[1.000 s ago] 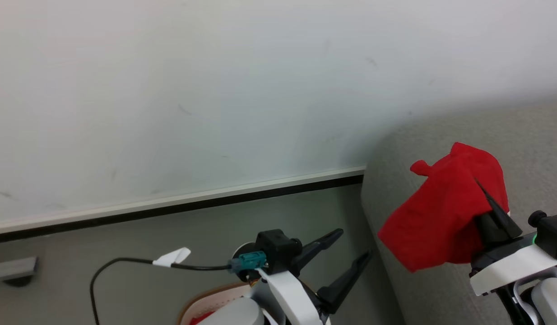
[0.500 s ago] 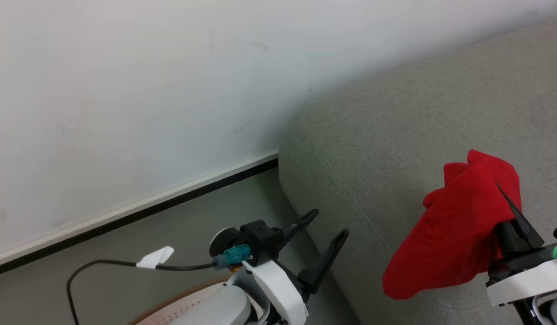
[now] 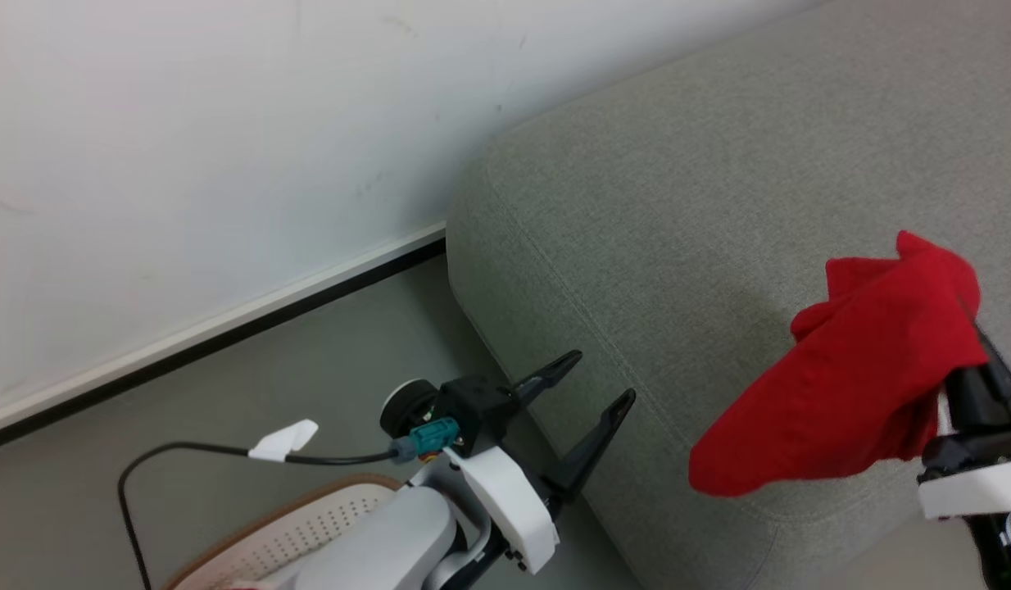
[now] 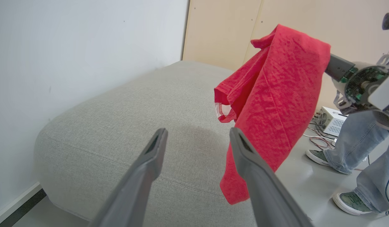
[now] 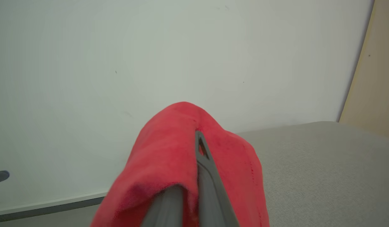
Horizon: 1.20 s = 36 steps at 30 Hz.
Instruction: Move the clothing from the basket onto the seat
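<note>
Right arm: the right gripper (image 5: 197,138) is clamped tight on a bright red soft fabric garment (image 3: 850,393). In the right wrist view one dark finger (image 5: 203,157) lies bare along the cloth and the other is wrapped under it. The garment drapes from the fingers in a loose bunch, with a strip of white lining showing at a fold in the left wrist view.

Position of the garment: it is held up in the air over the near edge of the large light grey woven-fabric seat (image 3: 677,205), close to its rounded corner. Its lower end hangs down past the front edge. I cannot tell whether that end brushes the upholstery.

Left arm: the left gripper (image 3: 601,377) stands spread wide with nothing between its fingers. It points toward the seat's corner and is well apart from the garment.

The rounded cream-white perforated plastic basket with a brown rim (image 3: 309,524) sits at the bottom edge of the head view, partly behind the left forearm. A black cable with a white tag (image 3: 284,440) runs across the grey floor (image 3: 227,393) to the left wrist.

A person's legs in blue jeans (image 4: 355,148) stand beyond the seat, near a small white box (image 4: 331,116) on the floor.
</note>
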### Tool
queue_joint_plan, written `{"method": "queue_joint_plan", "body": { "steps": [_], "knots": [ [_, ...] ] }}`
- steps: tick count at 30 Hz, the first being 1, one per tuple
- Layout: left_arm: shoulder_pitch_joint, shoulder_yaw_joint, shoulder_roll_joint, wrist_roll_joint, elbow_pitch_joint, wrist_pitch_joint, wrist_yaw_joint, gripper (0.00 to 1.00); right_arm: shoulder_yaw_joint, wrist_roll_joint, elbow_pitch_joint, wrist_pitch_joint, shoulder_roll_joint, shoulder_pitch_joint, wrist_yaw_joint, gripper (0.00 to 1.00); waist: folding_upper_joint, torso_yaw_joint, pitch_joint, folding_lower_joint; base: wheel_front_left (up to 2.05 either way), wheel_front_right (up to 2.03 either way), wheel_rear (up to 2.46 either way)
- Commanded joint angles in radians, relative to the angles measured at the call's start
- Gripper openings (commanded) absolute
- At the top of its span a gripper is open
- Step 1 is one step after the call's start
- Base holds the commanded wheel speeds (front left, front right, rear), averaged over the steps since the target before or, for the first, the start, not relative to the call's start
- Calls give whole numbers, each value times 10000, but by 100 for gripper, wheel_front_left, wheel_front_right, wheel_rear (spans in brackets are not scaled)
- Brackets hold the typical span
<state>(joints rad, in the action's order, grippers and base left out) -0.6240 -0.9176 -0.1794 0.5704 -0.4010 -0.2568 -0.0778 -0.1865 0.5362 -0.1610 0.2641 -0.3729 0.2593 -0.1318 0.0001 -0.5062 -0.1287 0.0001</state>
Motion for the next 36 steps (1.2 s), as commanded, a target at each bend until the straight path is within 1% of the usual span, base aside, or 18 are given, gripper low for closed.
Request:
{"method": "queue_joint_plan", "body": {
  "steps": [1,3,5,6,8,9,14,18,21,24,27,31,34,36],
  "knots": [
    [-182,2,-117,-121,56,19,-32,100,210,327,109,4,108,270,22,0,-1,119,-385,-1,0,0,0],
    [-342,-15,-253,-148,132,136,-70,100,471,635,21,2,86,459,22,0,-1,241,-696,-1,0,0,0],
    [-523,-40,-370,-212,251,300,-92,100,740,1207,-112,2,142,775,22,0,-1,392,-1060,-1,0,0,0],
    [-617,-69,-424,-253,332,412,-95,100,843,1247,-230,2,-18,938,22,0,-1,488,-1270,-1,0,0,0],
    [-870,-111,-548,-391,520,680,-89,100,1050,1625,-384,4,-67,1356,22,0,-1,702,-1761,-1,0,0,0],
    [-1013,-136,-616,-442,626,847,-81,100,1124,1528,-543,2,-277,1535,22,0,-1,826,-2045,-1,0,0,0],
    [-1545,-182,-943,-620,1267,1397,-83,100,1579,1848,-1214,4,-699,2791,22,0,-1,1388,-3200,-1,0,0,0],
    [-1736,-146,-1160,-686,1615,1627,2,100,1910,2445,-1919,4,-1179,3831,22,0,-1,1787,-3806,-1,0,0,0],
    [-1844,-159,-1225,-762,1817,1739,61,100,1987,2839,-2422,4,-1702,4596,22,0,-1,2138,-4171,-1,0,0,0],
    [-1963,-133,-1286,-803,1992,1824,150,100,1855,3130,-3012,-196,-2203,5317,22,0,-1,2443,-4496,-1,0,0,0],
    [-2044,-118,-1319,-829,2106,1898,221,100,1682,3248,-3760,-777,-2723,6051,22,0,-1,2716,-4746,-1,0,0,0],
    [-2127,-67,-1368,-825,2196,1860,279,100,1087,2945,-4546,-1523,-3338,6896,22,0,-1,2977,-5054,-1,0,0,0],
    [-2091,-76,-1361,-803,2158,1756,304,100,655,2877,-5236,-2099,-3539,7318,22,0,-1,3076,-5152,-1,0,0,0],
    [-2071,-89,-1322,-764,2092,1693,296,100,321,2986,-5684,-2693,-3598,7489,22,0,-1,3138,-5172,-1,0,0,0]
  ]
}}
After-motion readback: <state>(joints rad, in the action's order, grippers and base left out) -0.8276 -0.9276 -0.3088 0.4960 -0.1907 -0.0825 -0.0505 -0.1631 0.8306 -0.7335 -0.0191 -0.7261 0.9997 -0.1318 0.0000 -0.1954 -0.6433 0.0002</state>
